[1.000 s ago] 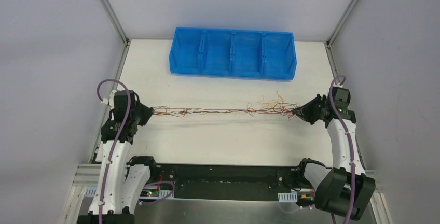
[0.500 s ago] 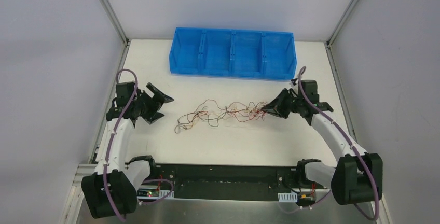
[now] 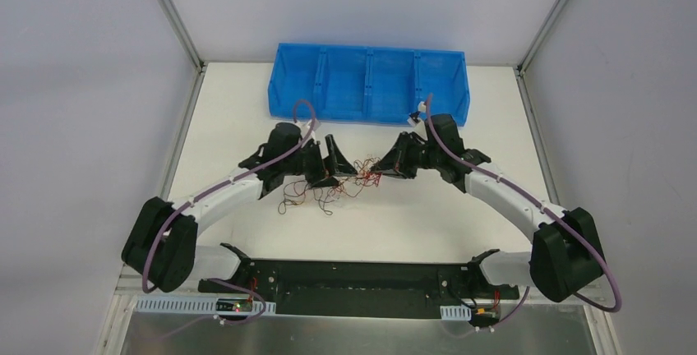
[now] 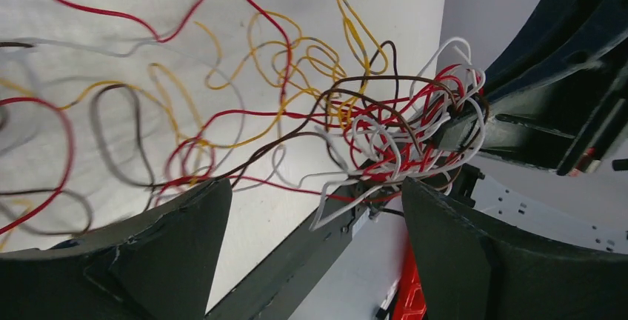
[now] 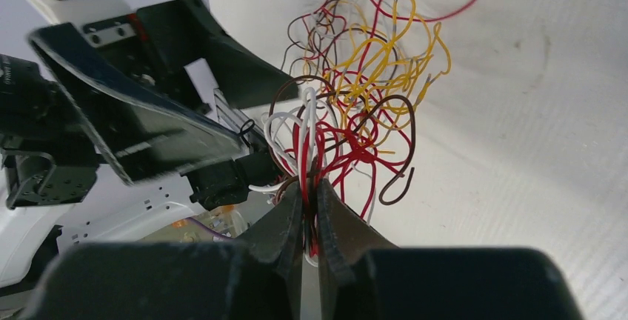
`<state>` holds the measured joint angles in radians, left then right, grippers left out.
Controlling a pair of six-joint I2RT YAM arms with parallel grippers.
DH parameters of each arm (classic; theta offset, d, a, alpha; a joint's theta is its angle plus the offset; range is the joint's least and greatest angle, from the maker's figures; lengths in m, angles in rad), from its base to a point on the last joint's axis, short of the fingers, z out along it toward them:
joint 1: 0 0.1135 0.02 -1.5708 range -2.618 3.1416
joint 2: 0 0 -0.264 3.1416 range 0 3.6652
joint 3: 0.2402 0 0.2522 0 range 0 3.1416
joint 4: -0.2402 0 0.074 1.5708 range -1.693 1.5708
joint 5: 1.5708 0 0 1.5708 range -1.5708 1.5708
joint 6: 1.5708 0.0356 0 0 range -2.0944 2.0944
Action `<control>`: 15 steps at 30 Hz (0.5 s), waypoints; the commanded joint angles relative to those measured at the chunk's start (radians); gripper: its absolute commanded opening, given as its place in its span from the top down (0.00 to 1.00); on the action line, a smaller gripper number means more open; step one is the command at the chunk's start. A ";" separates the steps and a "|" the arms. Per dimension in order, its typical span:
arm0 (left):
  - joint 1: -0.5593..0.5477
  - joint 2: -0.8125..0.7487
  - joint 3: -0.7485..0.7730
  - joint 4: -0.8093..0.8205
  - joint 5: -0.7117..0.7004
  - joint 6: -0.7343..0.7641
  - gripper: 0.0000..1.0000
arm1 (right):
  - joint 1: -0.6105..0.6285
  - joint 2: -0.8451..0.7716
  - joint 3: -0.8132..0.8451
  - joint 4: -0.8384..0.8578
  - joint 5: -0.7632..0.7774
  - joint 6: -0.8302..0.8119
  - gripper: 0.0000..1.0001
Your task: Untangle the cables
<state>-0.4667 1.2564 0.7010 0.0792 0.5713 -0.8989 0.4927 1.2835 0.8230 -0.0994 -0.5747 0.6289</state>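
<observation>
Mid-table, just in front of the blue bin [image 3: 367, 84], the cables [image 5: 354, 116] sit as a bunched knot btwn the two tools, w/ loose red, yellow, brown & white loops trailing onto the table [image 3: 427, 215] on the near-left side. The right gripper [image 5: 309, 187] is clenched on a few red/white strands at the base of the knot, which appears lifted a little off the surface. The left gripper [image 4: 314, 183] is spread wide w/ nothing in it. The knot hangs just ahead of its fingers, close to the right tool's tip. Looks like a re-grip step: one side anchors, the other is set for a fresh hold. Task prob. early-to-mid, since the strands are packed tight at the pinch. Next move calls for the left closing on only one or two loops, beside the right's pinch but not on the same strands, then a slow pull apart. Risk: grabbing the whole wad, which only tightens it. The wires are v. thin, so they may slip out.
</observation>
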 commanded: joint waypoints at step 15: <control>-0.113 -0.065 -0.007 0.143 -0.185 -0.060 1.00 | 0.011 0.005 0.011 0.051 0.065 0.040 0.68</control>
<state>-0.5957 1.3098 0.7166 0.2386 0.4580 -0.9771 0.5472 1.3514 0.8467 -0.0364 -0.5285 0.6838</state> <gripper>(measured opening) 0.022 0.362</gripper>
